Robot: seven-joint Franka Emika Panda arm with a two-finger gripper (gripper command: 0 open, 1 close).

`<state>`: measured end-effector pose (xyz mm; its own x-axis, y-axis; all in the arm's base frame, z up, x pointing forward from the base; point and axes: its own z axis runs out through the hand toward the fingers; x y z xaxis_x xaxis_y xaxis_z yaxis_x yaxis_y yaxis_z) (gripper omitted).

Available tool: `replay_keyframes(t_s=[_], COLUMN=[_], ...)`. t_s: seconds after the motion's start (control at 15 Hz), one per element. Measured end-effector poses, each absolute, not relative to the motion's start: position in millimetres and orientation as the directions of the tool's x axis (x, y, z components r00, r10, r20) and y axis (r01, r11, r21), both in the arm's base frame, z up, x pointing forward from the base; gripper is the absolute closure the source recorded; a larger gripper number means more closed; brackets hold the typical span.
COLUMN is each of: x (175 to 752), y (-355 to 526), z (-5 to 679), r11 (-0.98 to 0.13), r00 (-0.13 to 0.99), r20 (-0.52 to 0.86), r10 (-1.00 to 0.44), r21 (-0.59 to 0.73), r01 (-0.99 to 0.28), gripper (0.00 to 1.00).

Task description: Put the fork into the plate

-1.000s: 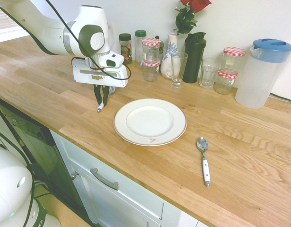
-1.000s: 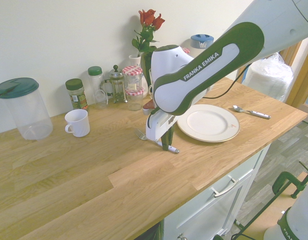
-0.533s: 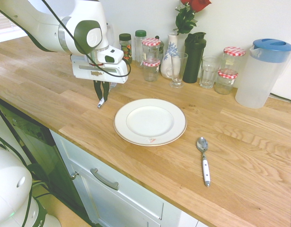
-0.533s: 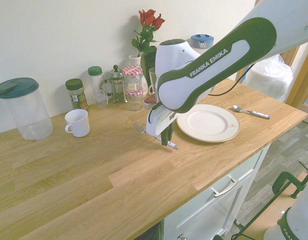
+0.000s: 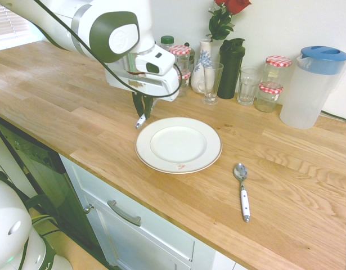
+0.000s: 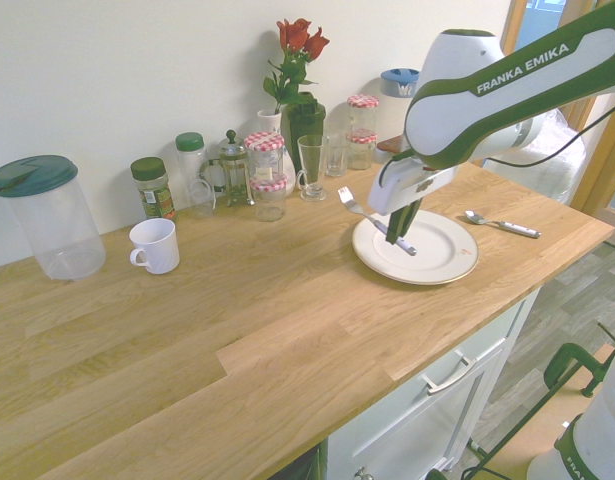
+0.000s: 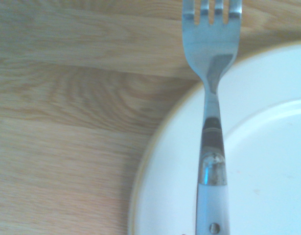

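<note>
One fork (image 7: 211,117), held by its white handle in the narrowed pincer (image 6: 396,238), above the edge of a round cream plate (image 5: 179,143). Hangs tilted in the air, with metal tines reaching out past the rim, over the wooden counter (image 5: 94,135). Beyond the plate's opposite side, lying on the wood, a white-handled spoon (image 5: 241,191). Toward the wall, red roses (image 5: 233,7) in a vase (image 5: 201,64), and a blue-lidded pitcher (image 5: 310,90). Well apart from the plate, a white cup (image 6: 155,246).
</note>
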<state>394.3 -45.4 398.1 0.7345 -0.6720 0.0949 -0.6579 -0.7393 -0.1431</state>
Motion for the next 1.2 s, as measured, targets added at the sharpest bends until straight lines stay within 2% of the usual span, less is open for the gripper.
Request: replay_keyframes(t_s=[0.53,1.2], x=[386,386], y=[-91,-105], z=[368,353], r11=[-0.684,-0.660], r00=[0.686,0.664], r20=[0.029,-0.006], r10=[-0.727,-0.748], r21=[-0.127,-0.100], r01=[-0.719,-0.744], gripper=[1.00,1.00])
